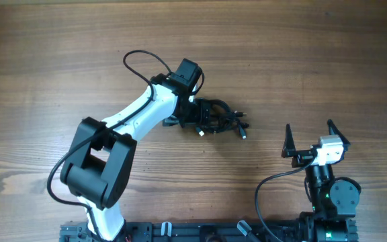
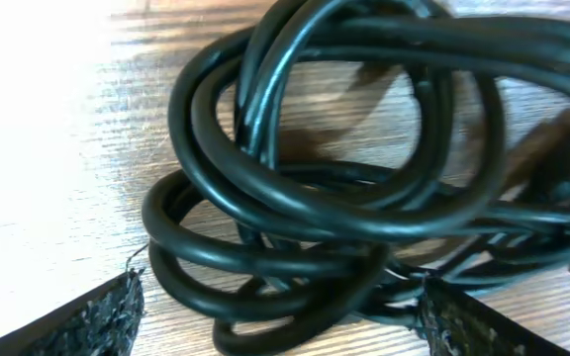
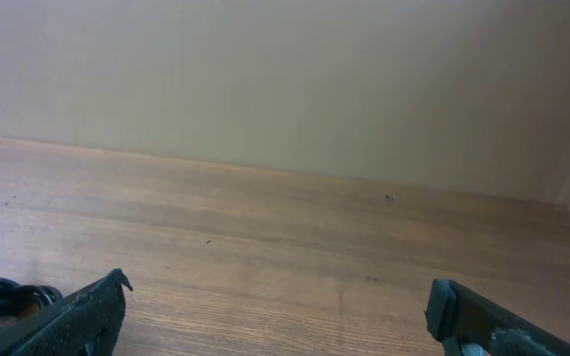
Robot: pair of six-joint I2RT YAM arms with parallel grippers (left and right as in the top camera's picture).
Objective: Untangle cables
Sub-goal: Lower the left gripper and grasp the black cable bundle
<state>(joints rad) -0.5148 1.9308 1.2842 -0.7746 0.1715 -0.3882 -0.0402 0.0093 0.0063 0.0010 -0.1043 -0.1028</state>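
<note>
Near the middle of the wooden table (image 1: 59, 54), a small black knot of cables (image 1: 219, 119) lies at the tip of the left robot arm.

Seen from overhead, the knot's long axis runs left to right, with metal-tipped plug ends (image 1: 244, 133) pointing right, toward the other arm. The left gripper (image 2: 280, 295) is spread wide over the knot's left end, a finger on each side, clamped on nothing; its wrist camera shows glossy loops threaded through one another. The right gripper (image 1: 309, 128) stands well apart to the right, jaws wide and empty; its wrist camera catches only a coil at the lower left edge and a pale wall (image 3: 285, 79) behind the table.
</note>
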